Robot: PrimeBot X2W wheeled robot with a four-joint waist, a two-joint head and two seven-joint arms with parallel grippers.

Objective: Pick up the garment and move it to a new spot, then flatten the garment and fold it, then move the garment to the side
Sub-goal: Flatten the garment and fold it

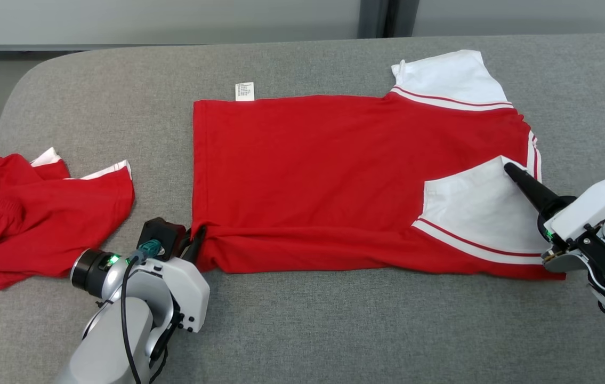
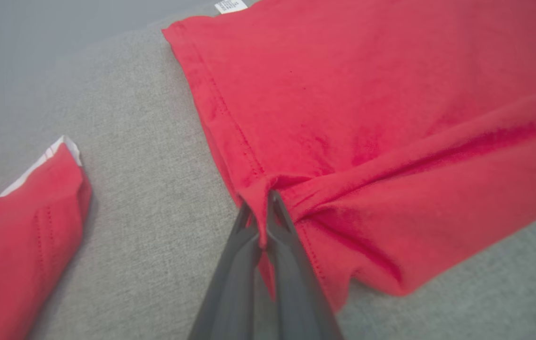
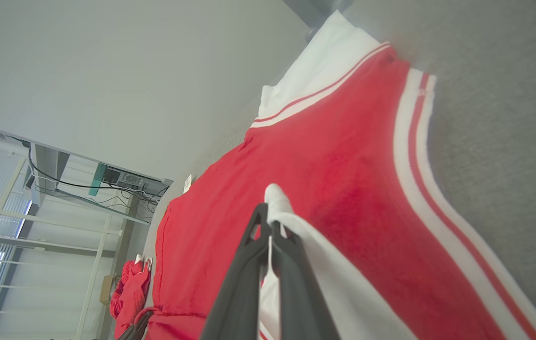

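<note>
Left fingers (image 2: pixel 291 264) pinch the red, white-sleeved knit shirt (image 1: pixel 307 176) at its hem, right fingers (image 3: pixel 242 274) its sleeve (image 1: pixel 473 208); shallow pinches could slip, skewing the fold.

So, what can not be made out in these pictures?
Print on the small white fabric label: too small, head view; cut by the top edge, left wrist view.
Crumpled red and white garment: cut by the left edge, head view.
Red T-shirt with white sleeves, underside: hidden against the grey fabric table, all views.

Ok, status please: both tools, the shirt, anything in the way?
Left tool shut on shirt hem corner. Right tool shut on white sleeve, folded over the red. Other red garment lies apart, left.
</note>
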